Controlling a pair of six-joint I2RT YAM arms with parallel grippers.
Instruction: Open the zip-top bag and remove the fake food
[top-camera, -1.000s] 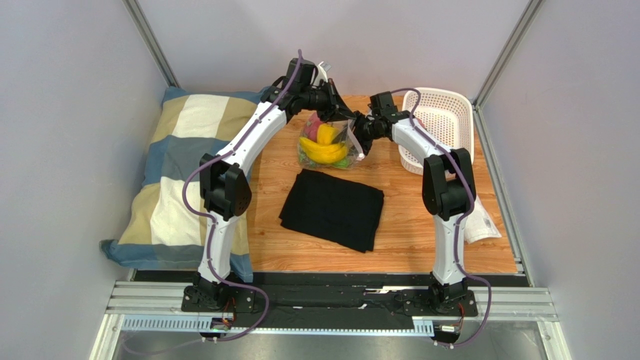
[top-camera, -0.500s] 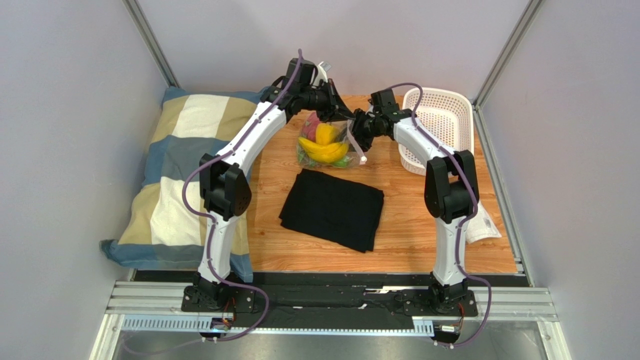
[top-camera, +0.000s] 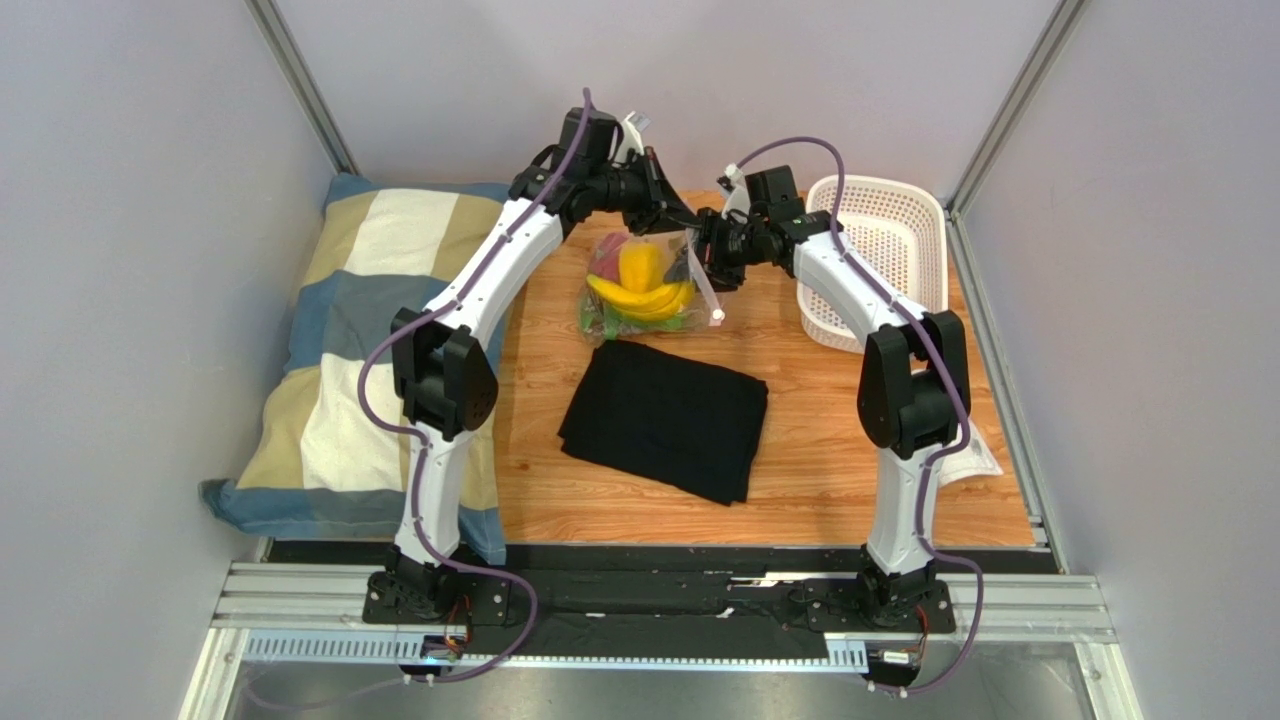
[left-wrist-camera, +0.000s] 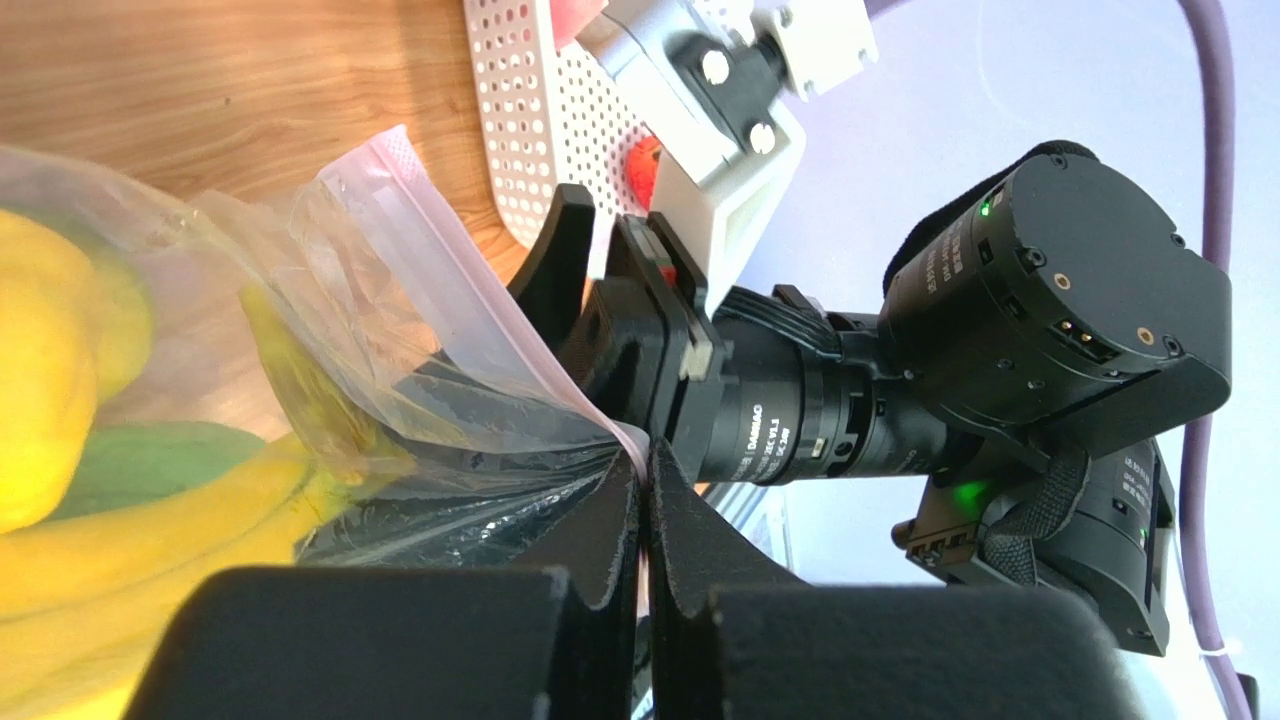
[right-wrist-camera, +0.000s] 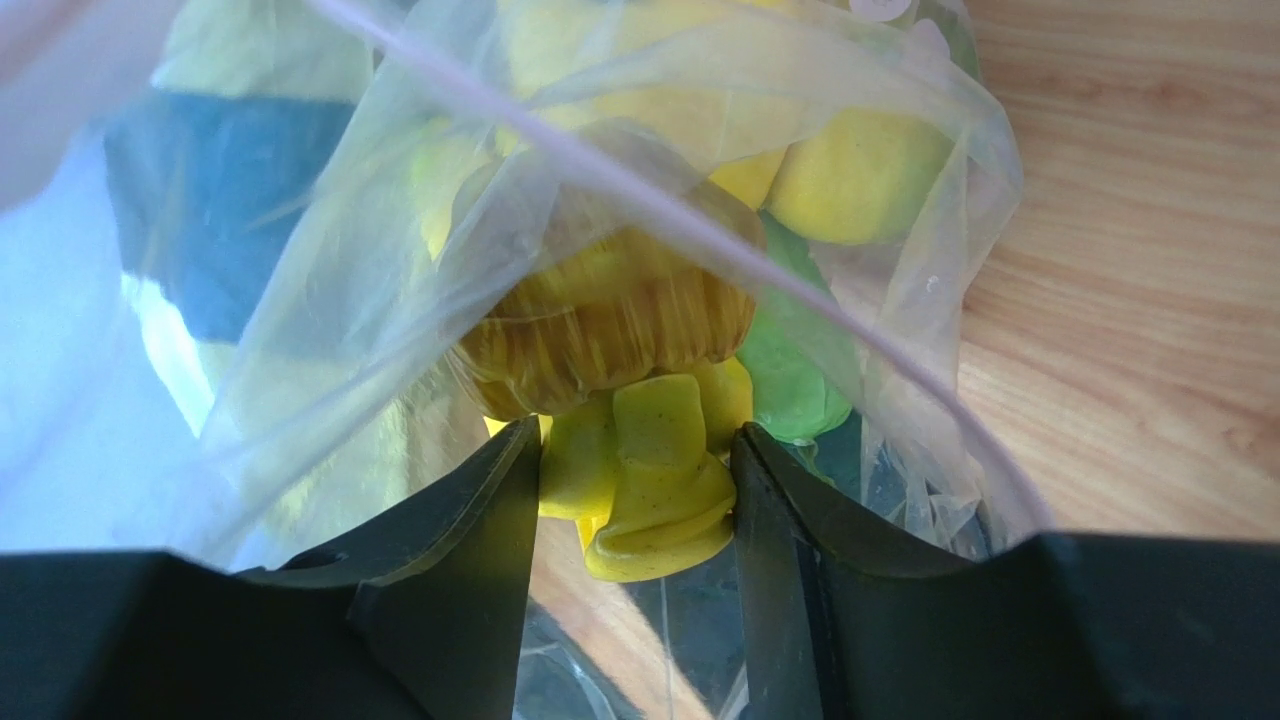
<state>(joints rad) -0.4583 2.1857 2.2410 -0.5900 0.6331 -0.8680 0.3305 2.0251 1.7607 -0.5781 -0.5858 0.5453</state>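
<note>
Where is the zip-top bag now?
In the top view, the zip-top bag is far centre on the table, beyond the black cloth, left of the white basket.

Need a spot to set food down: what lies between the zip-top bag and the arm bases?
A black cloth, flat on the wooden table, close to the zip-top bag; top view shows it.

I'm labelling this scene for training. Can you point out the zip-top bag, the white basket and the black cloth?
zip-top bag (top-camera: 643, 288), top view, middle of its clear side.
white basket (top-camera: 890, 185), top view, far rim.
black cloth (top-camera: 666, 417), top view, centre.
</note>
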